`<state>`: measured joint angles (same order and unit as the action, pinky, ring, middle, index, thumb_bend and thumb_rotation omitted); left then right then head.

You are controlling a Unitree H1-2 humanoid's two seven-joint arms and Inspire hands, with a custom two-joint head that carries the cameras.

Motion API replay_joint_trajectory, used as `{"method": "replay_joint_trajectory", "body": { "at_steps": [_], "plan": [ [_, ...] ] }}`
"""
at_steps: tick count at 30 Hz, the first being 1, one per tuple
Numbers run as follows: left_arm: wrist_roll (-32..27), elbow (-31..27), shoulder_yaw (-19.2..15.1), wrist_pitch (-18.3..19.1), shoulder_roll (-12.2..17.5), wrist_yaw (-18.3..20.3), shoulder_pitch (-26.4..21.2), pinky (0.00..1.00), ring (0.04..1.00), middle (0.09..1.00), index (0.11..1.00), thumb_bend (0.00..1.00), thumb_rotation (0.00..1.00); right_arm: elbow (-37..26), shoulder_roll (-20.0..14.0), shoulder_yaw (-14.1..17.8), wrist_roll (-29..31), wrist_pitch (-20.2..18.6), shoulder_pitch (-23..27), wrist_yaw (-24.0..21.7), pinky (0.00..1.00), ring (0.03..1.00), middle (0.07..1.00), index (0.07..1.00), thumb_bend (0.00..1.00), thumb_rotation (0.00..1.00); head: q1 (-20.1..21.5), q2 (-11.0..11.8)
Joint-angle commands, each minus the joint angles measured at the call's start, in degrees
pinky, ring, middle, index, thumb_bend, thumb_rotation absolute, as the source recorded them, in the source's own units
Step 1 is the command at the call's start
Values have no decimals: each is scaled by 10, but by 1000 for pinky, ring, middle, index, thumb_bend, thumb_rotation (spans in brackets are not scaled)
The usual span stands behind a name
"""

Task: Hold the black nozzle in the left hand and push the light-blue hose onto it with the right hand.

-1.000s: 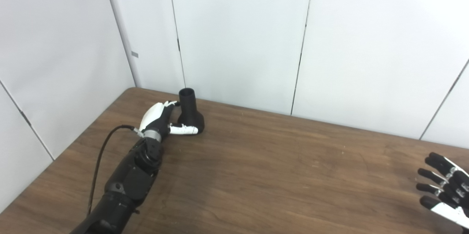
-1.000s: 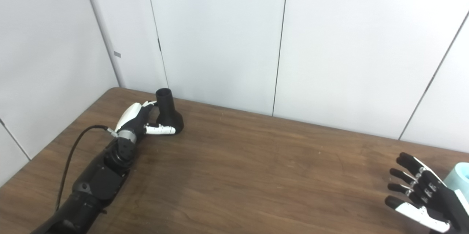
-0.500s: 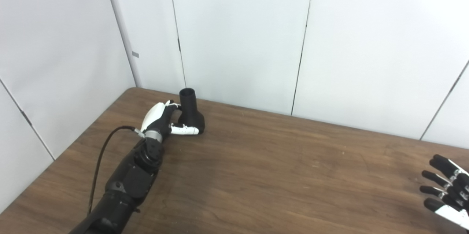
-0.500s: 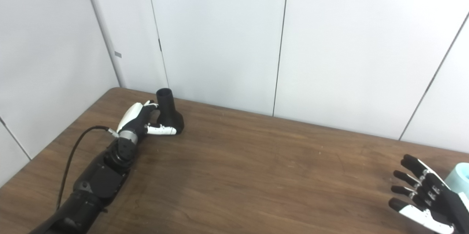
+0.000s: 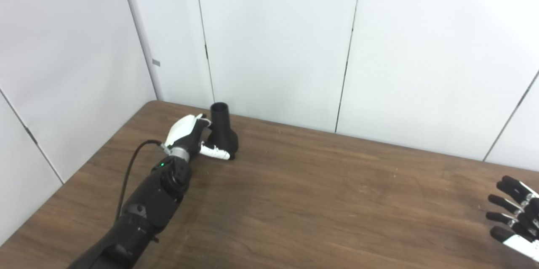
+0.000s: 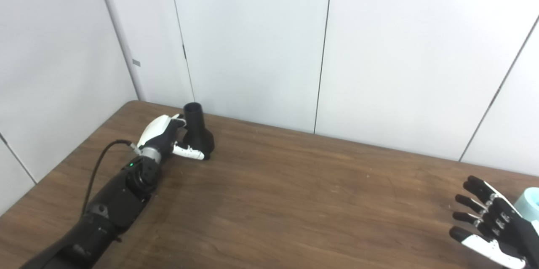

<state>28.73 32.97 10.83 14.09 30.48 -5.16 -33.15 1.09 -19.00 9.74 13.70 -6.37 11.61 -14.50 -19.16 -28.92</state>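
Note:
The black nozzle [image 5: 224,133] stands at the far left of the brown table [image 5: 320,201], narrow end up and leaning a little to the left. My left hand [image 5: 188,135] is shut on it, fingers behind the neck and thumb across the front of the wide base. I cannot tell whether the base still touches the table. My right hand [image 6: 490,227] is open with fingers spread at the right edge, just left of the light-blue hose [image 6: 531,202]. Only the hose's end shows, at the frame edge in the right eye view.
White wall panels [image 5: 273,41] rise close behind the table's far edge and along its left side. A black cable [image 5: 129,170] loops from my left wrist along the forearm.
My left hand has closed tighter on the nozzle and shifted it slightly right and toward me, tilting it. My right hand has barely moved.

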Motion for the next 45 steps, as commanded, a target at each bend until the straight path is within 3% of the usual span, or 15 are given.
{"method": "replay_joint_trajectory", "body": {
  "at_steps": [1,7,16,23,34,45],
  "plan": [
    [26,15,16,-5,5,-8,3,1000,1000,932,486,536,76,-18,-14,9,1,8,12,4,687,829,894,874,790,215,-1,-1],
    [22,24,13,-41,4,-35,8,1000,1000,897,482,525,66,-25,-15,9,1,6,11,6,690,833,897,877,785,213,0,-3],
    [17,20,21,-52,-1,-18,13,1000,1000,896,483,525,63,-27,-17,8,-4,5,12,12,680,823,890,872,795,226,3,-6],
    [-17,19,14,-56,-12,15,23,1000,1000,908,483,525,61,-33,-17,10,-4,-3,13,14,687,822,887,870,793,223,3,-8],
    [-121,-3,-12,-19,-47,86,47,1000,1000,947,483,525,58,-33,-19,13,-1,-8,18,11,692,826,890,876,789,225,7,-14],
    [-161,-7,-14,-27,-73,114,58,1000,1000,956,483,525,62,-33,-18,14,1,-11,22,8,714,841,903,890,768,218,8,-18]
  ]
}}
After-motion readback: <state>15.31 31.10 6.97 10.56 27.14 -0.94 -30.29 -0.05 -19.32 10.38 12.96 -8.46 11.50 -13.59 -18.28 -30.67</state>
